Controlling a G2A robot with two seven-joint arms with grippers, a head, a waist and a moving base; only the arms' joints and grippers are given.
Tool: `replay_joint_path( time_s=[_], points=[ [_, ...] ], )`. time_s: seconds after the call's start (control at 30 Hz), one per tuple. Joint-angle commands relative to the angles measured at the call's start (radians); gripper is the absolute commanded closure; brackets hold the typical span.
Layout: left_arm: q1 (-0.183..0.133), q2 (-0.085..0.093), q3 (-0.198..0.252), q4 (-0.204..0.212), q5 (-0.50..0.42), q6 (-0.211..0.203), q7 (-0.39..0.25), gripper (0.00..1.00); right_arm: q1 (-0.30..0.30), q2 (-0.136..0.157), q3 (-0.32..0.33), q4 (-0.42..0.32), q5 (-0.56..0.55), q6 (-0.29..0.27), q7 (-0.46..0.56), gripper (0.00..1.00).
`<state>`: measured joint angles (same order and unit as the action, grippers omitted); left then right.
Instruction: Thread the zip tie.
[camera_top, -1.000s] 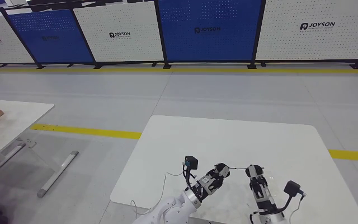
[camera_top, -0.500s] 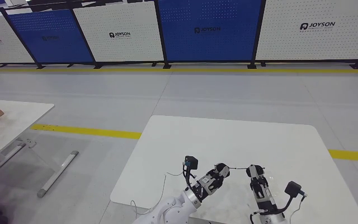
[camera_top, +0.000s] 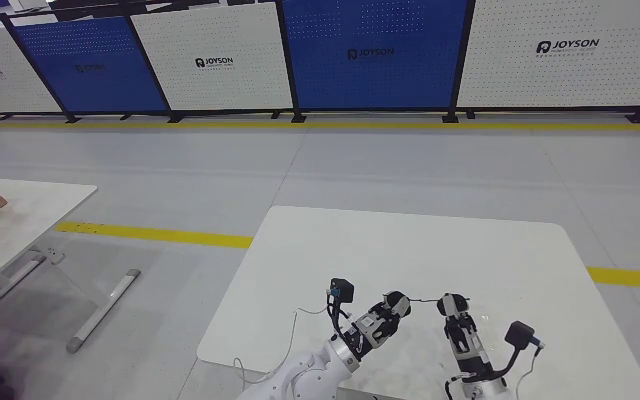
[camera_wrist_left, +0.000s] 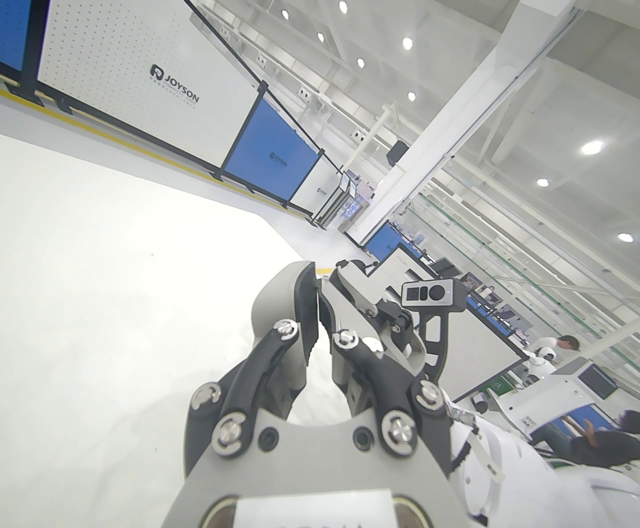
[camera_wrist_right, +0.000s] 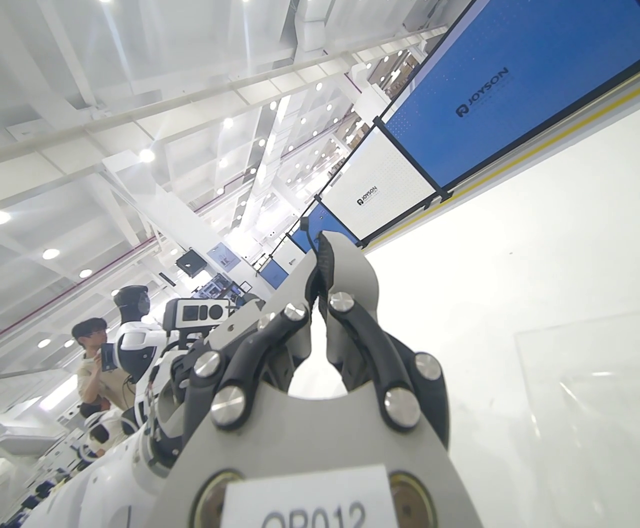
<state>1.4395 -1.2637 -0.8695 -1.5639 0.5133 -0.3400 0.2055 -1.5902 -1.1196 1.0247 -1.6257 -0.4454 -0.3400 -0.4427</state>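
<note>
Pinching the zip tie (camera_top: 424, 299) between them at bottom centre, left gripper (camera_top: 401, 299) and right gripper (camera_top: 447, 301) each clamp an end; threading looks unstarted, so next the tail must be steered into the head.

We see a white table (camera_top: 400, 250) under the fingers (camera_wrist_left: 277, 305). Beyond the fingers lies a grey floor (camera_top: 300, 165) crossed by a yellow line (camera_top: 150, 234). Farther beyond stands a row of blue and white pegboard panels (camera_top: 375, 50) in black frames. Well off to the fingers' left is a second table (camera_top: 35, 205). High above them, round ceiling lights (camera_wrist_left: 592, 147) glow among white beams (camera_wrist_left: 450, 125).
</note>
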Motion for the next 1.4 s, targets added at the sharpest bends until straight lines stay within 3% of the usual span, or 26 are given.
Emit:
replay_joint_path(
  time_s=[0.0, 0.97, 1.23, 1.37],
  points=[
    [0.0, 0.0, 0.0, 0.0, 0.0, 0.0, 0.0, 1.0, 0.001, -0.001, -0.001, 0.0, -0.001, 0.0, 0.0, 1.0],
    [0.0, 0.0, 0.0, 0.0, 0.0, 0.0, 0.0, 1.0, 0.002, -0.004, 0.003, -0.006, 0.002, 0.006, -0.005, 1.0],
    [0.0, 0.0, 0.0, 0.0, 0.0, 0.0, 0.0, 1.0, -0.04, -0.001, 0.03, -0.043, -0.024, 0.0, -0.077, 1.0],
    [0.0, 0.0, 0.0, 0.0, 0.0, 0.0, 0.0, 1.0, -0.02, -0.007, 0.006, 0.013, -0.103, 0.0, -0.121, 1.0]
  ],
)
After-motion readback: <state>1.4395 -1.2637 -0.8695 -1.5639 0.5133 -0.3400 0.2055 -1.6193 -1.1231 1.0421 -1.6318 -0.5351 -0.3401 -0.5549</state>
